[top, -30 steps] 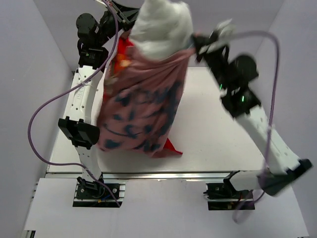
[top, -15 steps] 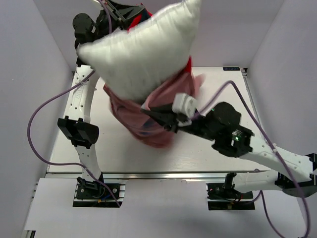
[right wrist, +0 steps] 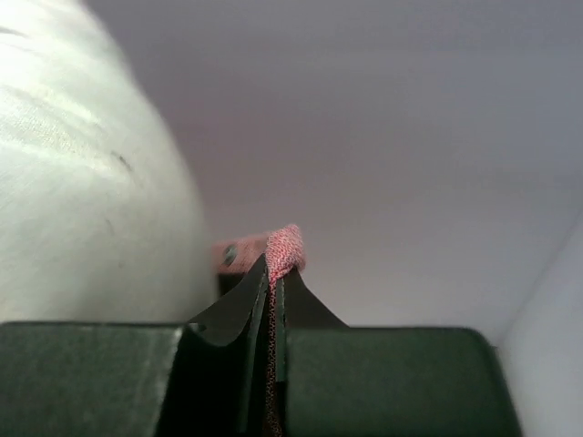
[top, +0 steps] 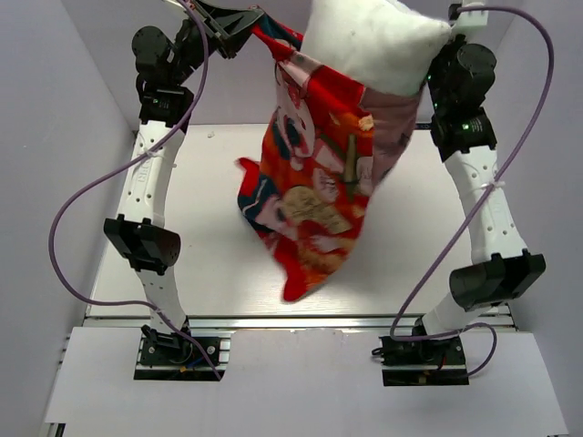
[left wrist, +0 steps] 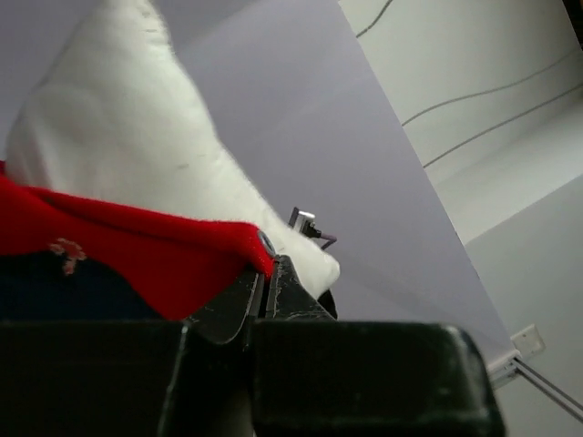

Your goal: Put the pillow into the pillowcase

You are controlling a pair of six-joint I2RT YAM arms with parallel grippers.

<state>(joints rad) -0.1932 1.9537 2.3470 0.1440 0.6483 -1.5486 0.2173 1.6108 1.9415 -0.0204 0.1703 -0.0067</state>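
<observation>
I see the white desk in the middle of the top view, with the two arms standing at its 9 o'clock and 3 o'clock sides and both reaching up to the far edge.

The pillowcase hangs in the air over the desk, stretched between the two claws. Its red printed side with the cartoon figures faces the camera. A strip of the dull pink inner side shows at its 2 o'clock edge. Its lowest corner points to 6 o'clock, near the front edge of the desk. I cannot tell if this corner touches the desk.

The pillow is partly in the pillowcase. Its upper part sticks out of the open mouth at 12 o'clock, tilted, and the lower part is hidden inside the fabric.

The left arm goes up to 11 o'clock, and the right arm goes up to 1 o'clock, just beside the pillow.

The left claw is clenched on the red hem of the pillowcase; in the left wrist view the fabric is pinched between the black fingers and the pillow rises behind it. The right claw is also clenched, grasping a thin fold of the pink edge, with the pillow close at its 9 o'clock.

A purple cable loops out from the left arm toward 9 o'clock.
</observation>
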